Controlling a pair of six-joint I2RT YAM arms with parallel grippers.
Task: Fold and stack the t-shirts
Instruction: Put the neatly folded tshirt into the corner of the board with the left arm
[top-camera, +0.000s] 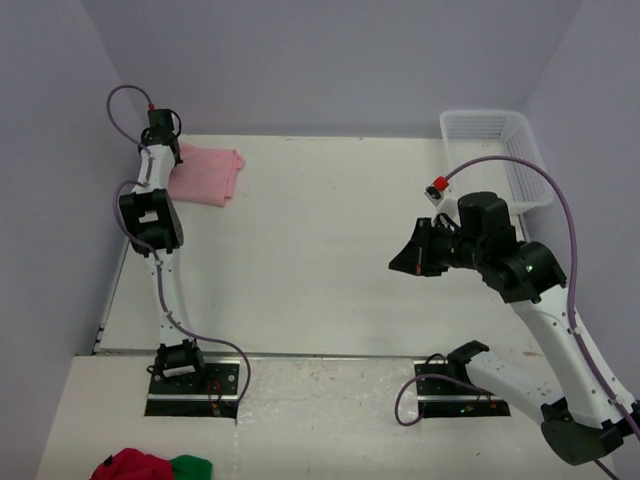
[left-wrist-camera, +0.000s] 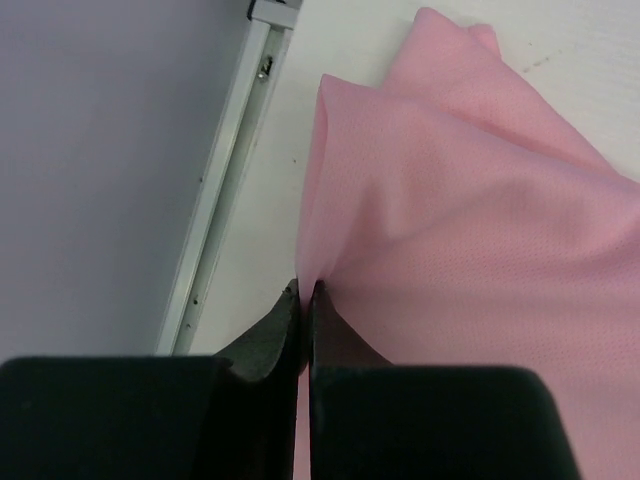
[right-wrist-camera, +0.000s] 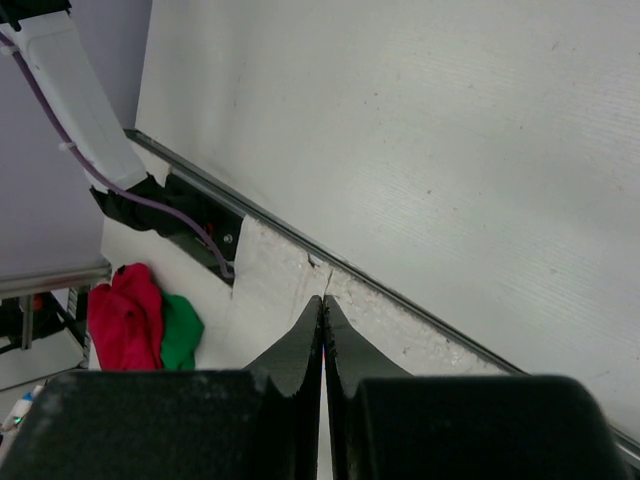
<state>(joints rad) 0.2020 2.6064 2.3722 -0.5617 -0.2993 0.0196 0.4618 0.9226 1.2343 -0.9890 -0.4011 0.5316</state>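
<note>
A folded light pink t-shirt (top-camera: 207, 172) lies at the far left corner of the table. In the left wrist view the pink t-shirt (left-wrist-camera: 470, 230) fills the right side, and my left gripper (left-wrist-camera: 305, 290) is shut on its near left edge, the cloth pinched between the black fingertips. From above, the left gripper (top-camera: 163, 128) sits at the shirt's left end. My right gripper (top-camera: 400, 262) hovers over the right middle of the table, pointing left. Its jaws (right-wrist-camera: 323, 300) are shut with nothing between them.
A white mesh basket (top-camera: 497, 155) stands at the far right corner. Red and green cloth (top-camera: 150, 466) lies off the table at the near left, also seen as red and green cloth (right-wrist-camera: 140, 318) in the right wrist view. A metal rail (left-wrist-camera: 215, 190) edges the table's left side.
</note>
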